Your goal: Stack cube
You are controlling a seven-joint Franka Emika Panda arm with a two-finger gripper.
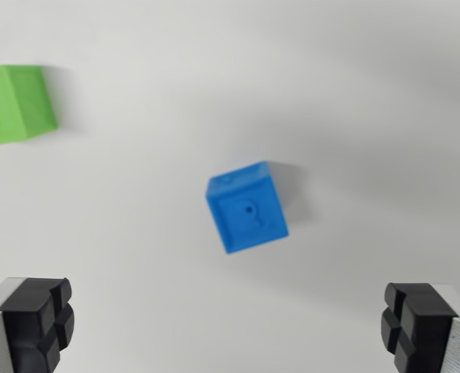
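The wrist view looks down on a plain white table (pixel 370 116) with 2 cubes on it. The blue cube (pixel 247 207) lies near the middle, turned a little, and its face carries a mark that is perhaps a question mark, but the picture is too blurred to be sure. The green cube (pixel 14 105) is at the wrist view's left edge, partly cut off, well apart from the blue one. The gripper (pixel 230 326) is spread wide and holds nothing; its 2 black fingertips (pixel 37 318) show in the lower corners, and the blue cube lies between them, further up in the picture
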